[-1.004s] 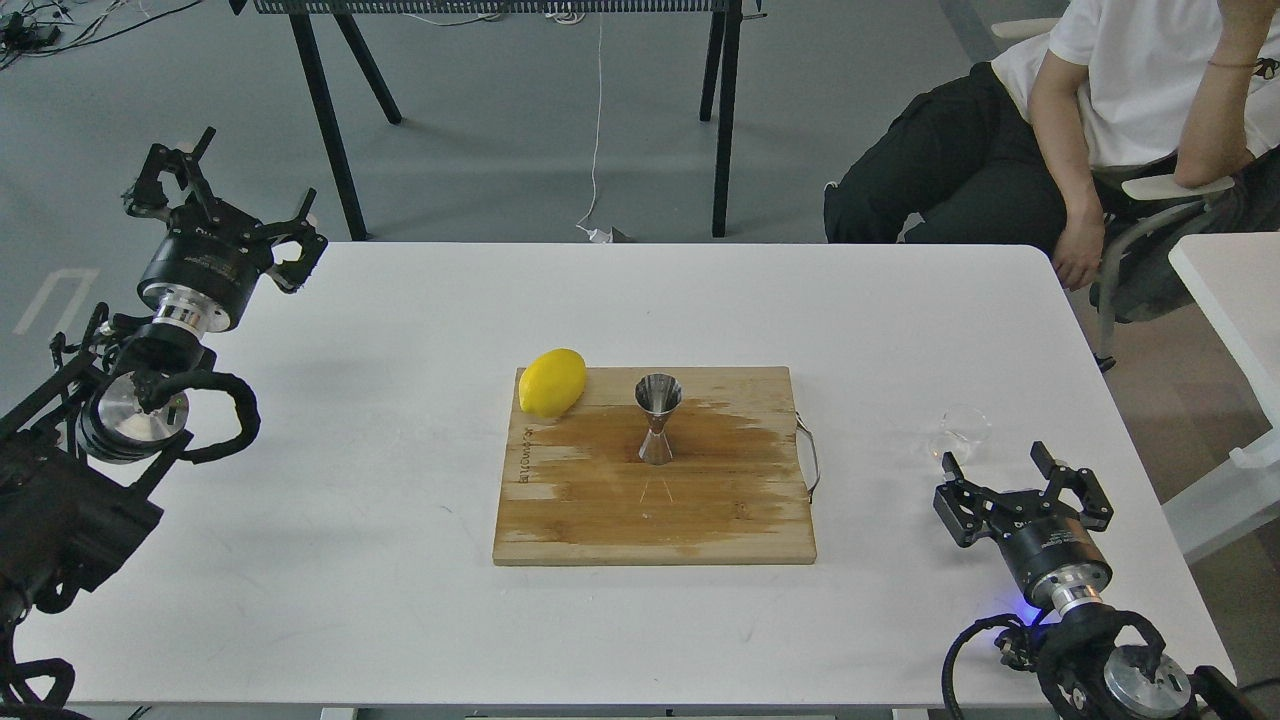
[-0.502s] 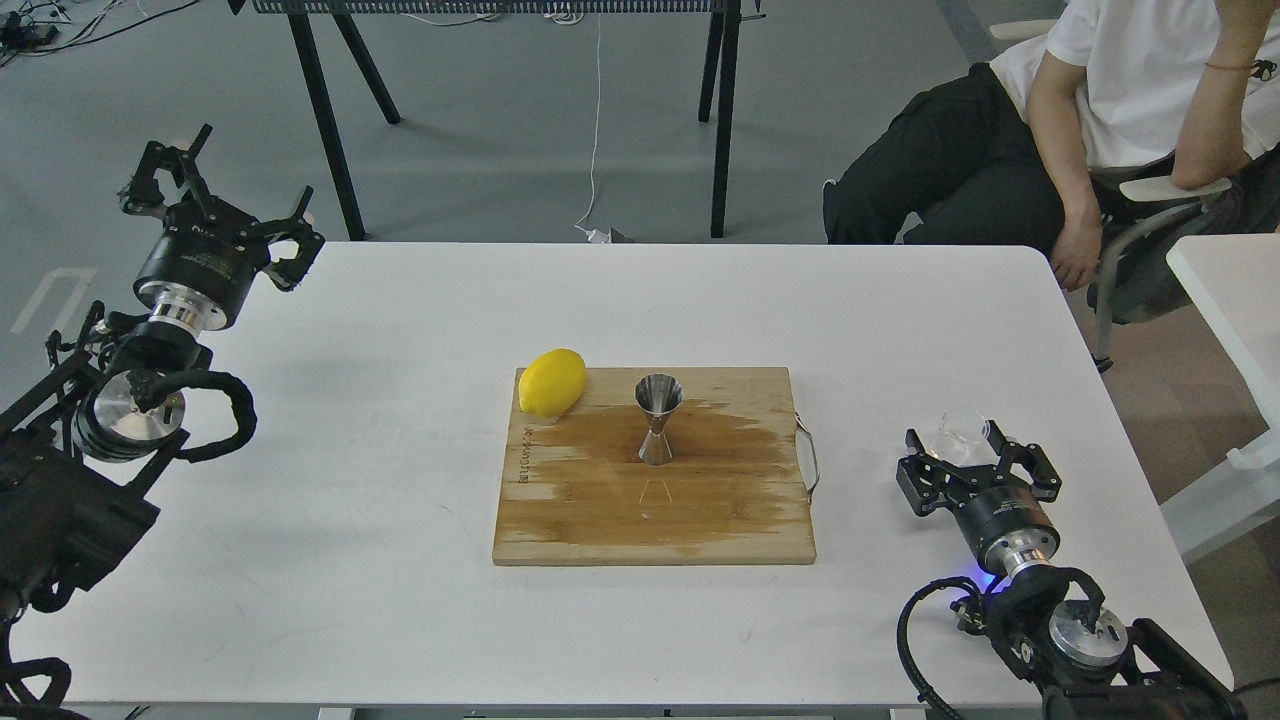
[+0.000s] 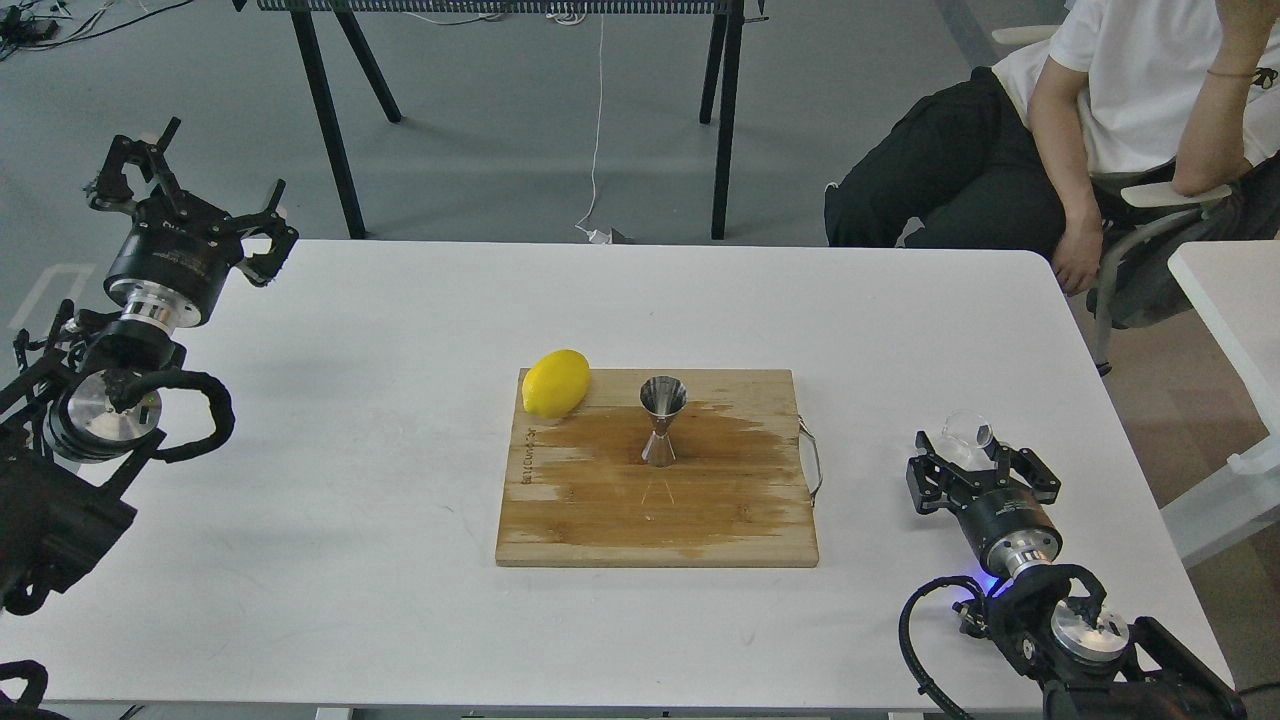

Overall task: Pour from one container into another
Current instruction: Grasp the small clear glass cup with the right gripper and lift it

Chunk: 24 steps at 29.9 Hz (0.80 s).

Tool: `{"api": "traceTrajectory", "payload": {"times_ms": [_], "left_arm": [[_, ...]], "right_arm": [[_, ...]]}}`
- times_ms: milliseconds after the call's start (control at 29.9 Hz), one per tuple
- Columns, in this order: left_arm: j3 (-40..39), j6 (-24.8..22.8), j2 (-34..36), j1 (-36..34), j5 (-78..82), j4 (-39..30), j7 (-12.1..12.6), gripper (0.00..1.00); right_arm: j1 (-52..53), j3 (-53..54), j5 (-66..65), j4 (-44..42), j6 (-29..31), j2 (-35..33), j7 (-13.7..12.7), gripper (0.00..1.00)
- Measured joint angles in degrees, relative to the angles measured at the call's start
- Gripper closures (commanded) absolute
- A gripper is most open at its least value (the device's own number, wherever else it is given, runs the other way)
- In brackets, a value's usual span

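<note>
Head view only, so one pass.

Right gripper (image 3: pixel 978 462) is at about 4 o'clock from the cutting board (image 3: pixel 700 520), off the board, over bare white table (image 3: pixel 400 600). Its fingers straddle the glass cup (image 3: pixel 966 436). Jaws look narrowed around it, but the cup is clear and half hidden behind the fingers, so I can't tell if it's actually clamped or just bracketed.

Left gripper (image 3: pixel 185 195) is spread wide and holding nothing, parked at the table's 10 o'clock corner, well apart from everything.

Risks, my read:
- Glass is slick and thin. A partial pinch on a round wall means slip or rotation once it's lifted or tipped.
- The cup appears upright, mouth up. If it's being pushed rather than gripped, it topples near the table's right edge.
- Jigger (image 3: pixel 663 422) has a narrow mouth and small foot, upright at board centre. Low approach knocks it over; off-centre pour lands on the board.
- Board already shows a dark wet-looking patch around the jigger, so footing may be slippery.
- Lemon (image 3: pixel 556 383) sits on the board's 11 o'clock corner, just beside the jigger's path but not touching it.

Cup looks: small, colourless, pouring lip not resolvable. Can't tell whether it contains liquid.
</note>
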Motion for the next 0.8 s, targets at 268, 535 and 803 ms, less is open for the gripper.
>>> {"api": "traceTrajectory", "payload": {"times_ms": [268,535,803], "left_arm": [[0.00,0.00,0.08,0.04,0.00,0.00,-0.04,0.00],[0.00,0.02,0.10,0.03,0.00,-0.08,-0.05,0.00],[0.00,0.09,0.72,0.02,0.00,-0.06,-0.05,0.00]], "right_arm": [[-1.35,-0.38,2.28,2.40,-1.04,-0.15,-0.19,0.49],[-4.59,-0.36,2.50,8.84,-1.01,-0.47,-0.30,0.56],[-5.38,-0.03,2.47,11.39,-1.54,-1.00,-0.27,0.61]]}}
